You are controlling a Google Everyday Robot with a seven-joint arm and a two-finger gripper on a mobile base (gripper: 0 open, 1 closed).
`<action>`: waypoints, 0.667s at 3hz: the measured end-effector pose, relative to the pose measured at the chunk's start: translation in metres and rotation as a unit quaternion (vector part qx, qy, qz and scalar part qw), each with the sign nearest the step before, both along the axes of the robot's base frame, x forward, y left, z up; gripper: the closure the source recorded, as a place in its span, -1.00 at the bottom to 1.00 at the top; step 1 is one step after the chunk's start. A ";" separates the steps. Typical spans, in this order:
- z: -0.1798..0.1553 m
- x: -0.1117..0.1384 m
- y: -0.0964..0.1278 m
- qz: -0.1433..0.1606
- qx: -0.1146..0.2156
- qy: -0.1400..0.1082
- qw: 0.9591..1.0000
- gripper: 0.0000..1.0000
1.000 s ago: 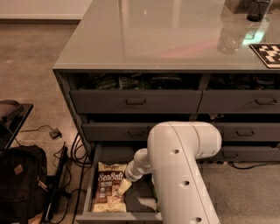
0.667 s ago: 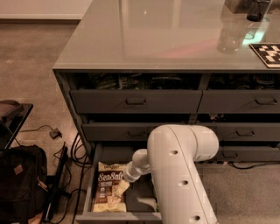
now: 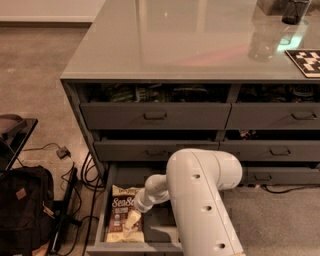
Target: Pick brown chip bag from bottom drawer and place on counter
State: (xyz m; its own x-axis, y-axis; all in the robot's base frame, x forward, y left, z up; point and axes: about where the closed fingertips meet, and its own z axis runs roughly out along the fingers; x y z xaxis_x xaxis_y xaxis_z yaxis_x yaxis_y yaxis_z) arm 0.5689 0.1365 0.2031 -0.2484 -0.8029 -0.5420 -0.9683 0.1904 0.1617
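Observation:
The brown chip bag [image 3: 121,215], cream and dark brown with white "Sea Salt" script, lies flat in the left part of the open bottom drawer [image 3: 107,200]. My white arm reaches down into that drawer from the right. The gripper [image 3: 131,219] is low over the bag's right side, at or on its surface; I cannot tell whether it touches. The glossy grey-green counter [image 3: 175,45] is the top of the drawer cabinet, above and behind.
Two shut drawer rows [image 3: 155,116] sit above the open one. A checkered marker [image 3: 306,61] and dark containers [image 3: 295,11] stand on the counter's far right. A black backpack [image 3: 22,205] and cables [image 3: 75,200] lie on the floor at left.
The wrist and gripper have moved slightly left and down over the bag. The bag has not moved.

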 end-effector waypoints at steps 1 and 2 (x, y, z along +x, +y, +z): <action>-0.035 0.003 0.009 -0.019 -0.021 0.007 1.000 -1.00; -0.070 0.005 0.014 -0.038 -0.039 0.012 0.998 -1.00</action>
